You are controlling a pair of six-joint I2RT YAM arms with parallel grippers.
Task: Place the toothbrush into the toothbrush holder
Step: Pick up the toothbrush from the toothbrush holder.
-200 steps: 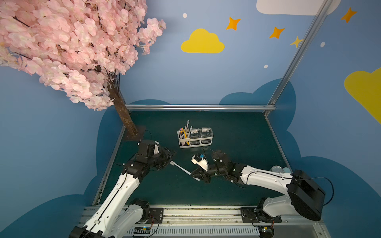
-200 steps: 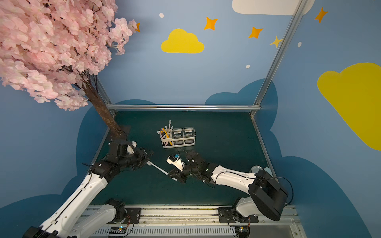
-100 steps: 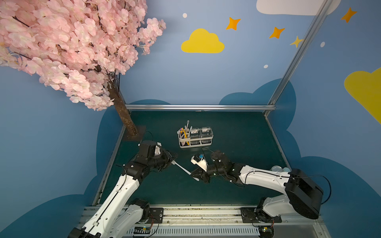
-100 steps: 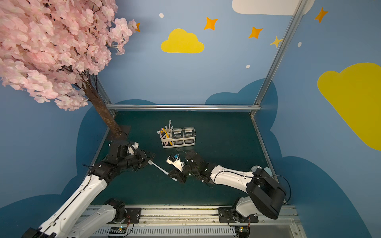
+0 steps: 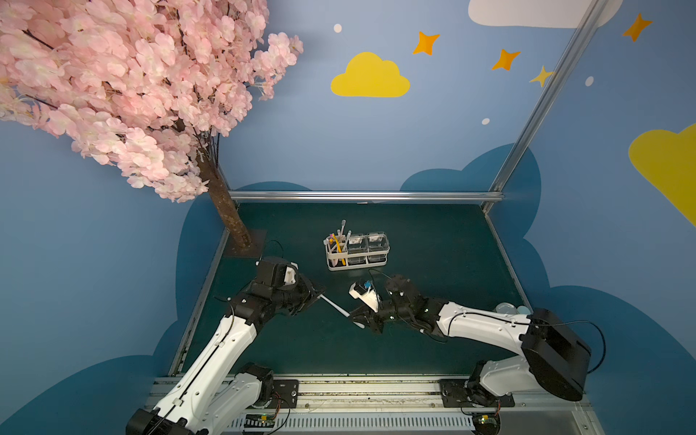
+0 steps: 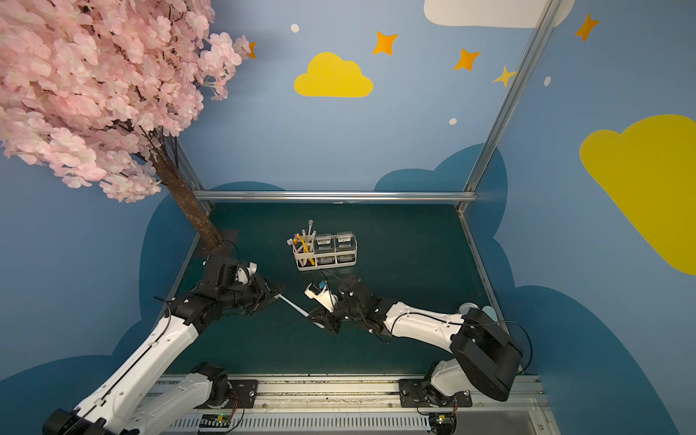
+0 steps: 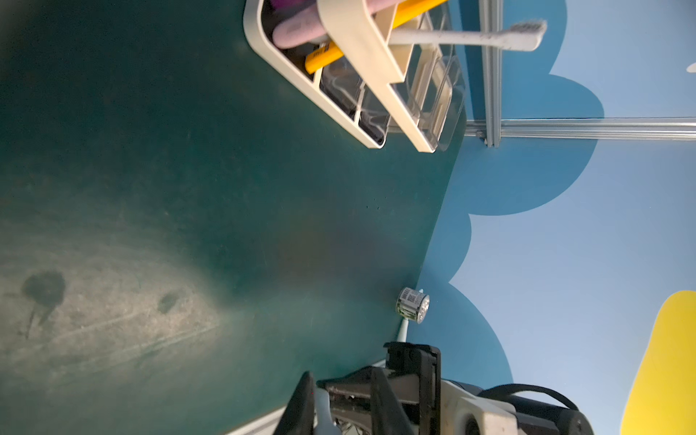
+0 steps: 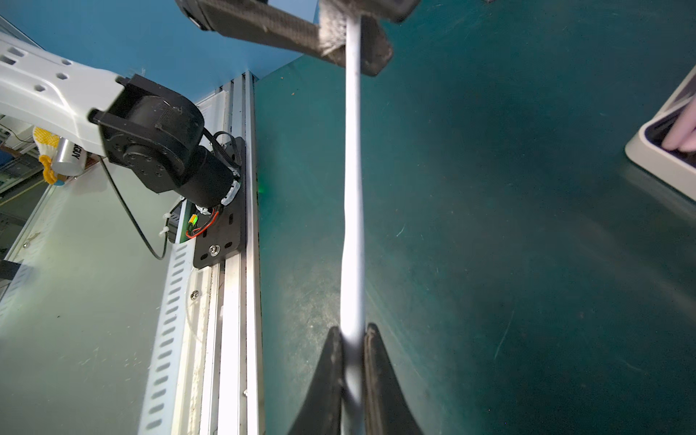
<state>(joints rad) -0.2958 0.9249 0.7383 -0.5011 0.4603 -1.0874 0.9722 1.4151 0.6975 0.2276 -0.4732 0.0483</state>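
A white toothbrush point(image 5: 335, 306) point(image 6: 292, 304) hangs level above the green mat, spanning the gap between my two grippers. My right gripper point(image 5: 356, 318) point(image 8: 353, 335) is shut on one end of the toothbrush point(image 8: 354, 188). My left gripper point(image 5: 320, 295) point(image 7: 340, 371) surrounds the other end, its jaws narrow but with a gap showing beside the white handle point(image 7: 324, 408). The toothbrush holder point(image 5: 357, 266) point(image 6: 325, 266) stands behind both grippers, a white caddy with two clear cups. Its slot end holds pink, yellow and white brushes.
A fake tree trunk point(image 5: 229, 218) rises at the back left corner of the mat. A small labelled cylinder point(image 7: 412, 309) lies at the mat's right edge. Aluminium rails point(image 5: 361, 196) border the mat at the back and sides.
The left gripper has moved onto the free end of the toothbrush and narrowed its jaws round it. The right gripper has kept its hold and hardly moved.
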